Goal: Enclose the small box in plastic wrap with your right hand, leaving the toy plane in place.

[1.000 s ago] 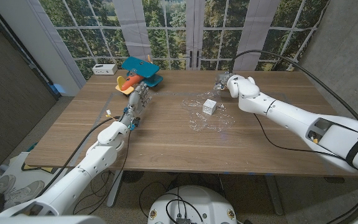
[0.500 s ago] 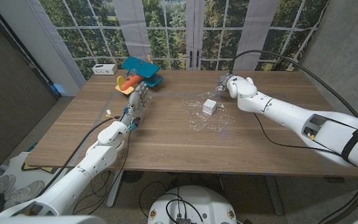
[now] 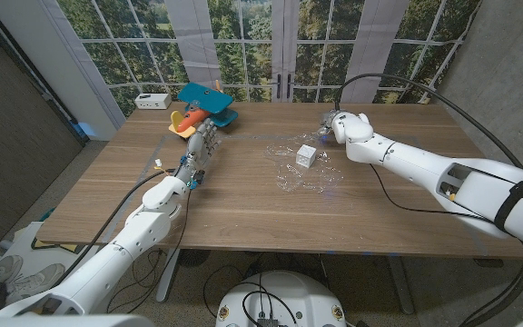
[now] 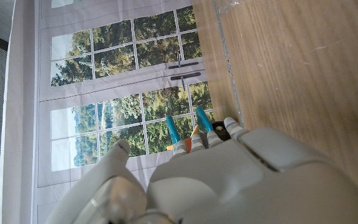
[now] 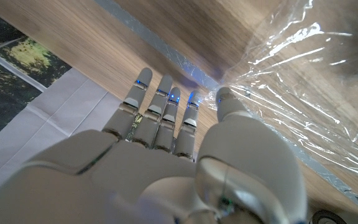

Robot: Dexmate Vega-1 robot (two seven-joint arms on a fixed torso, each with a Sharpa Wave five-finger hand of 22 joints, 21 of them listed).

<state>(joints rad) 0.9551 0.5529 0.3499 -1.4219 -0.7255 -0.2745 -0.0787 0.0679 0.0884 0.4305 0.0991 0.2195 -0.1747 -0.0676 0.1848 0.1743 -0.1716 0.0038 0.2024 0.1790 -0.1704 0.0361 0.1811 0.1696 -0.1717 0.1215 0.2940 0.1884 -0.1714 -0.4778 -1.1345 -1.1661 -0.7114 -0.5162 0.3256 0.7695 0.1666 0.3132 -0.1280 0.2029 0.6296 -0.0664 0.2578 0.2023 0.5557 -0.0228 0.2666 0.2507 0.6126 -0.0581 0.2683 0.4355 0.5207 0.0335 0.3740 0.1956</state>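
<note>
A small white box [image 3: 306, 155] sits on a crumpled clear sheet of plastic wrap [image 3: 305, 174] spread on the middle of the table. My right hand [image 3: 335, 125] hovers at the wrap's far right corner, a little beyond the box. Its fingers [image 5: 161, 106] are partly bent and hold nothing, and the thumb lies at the edge of the wrap [image 5: 291, 81]. The blue and orange toy plane [image 3: 203, 105] stands at the far left. My left hand [image 3: 202, 145] reaches toward it with straight fingers, empty, just short of the plane [image 4: 184, 129].
A small white device [image 3: 154, 100] sits at the table's far left corner beside the plane. Bare wooden table [image 3: 243, 204] lies in front of the wrap. Windows and curtains stand behind the far edge.
My right hand has shifted slightly left and down, closer to the wrap's far corner. The box, wrap, plane and left hand are where they were.
</note>
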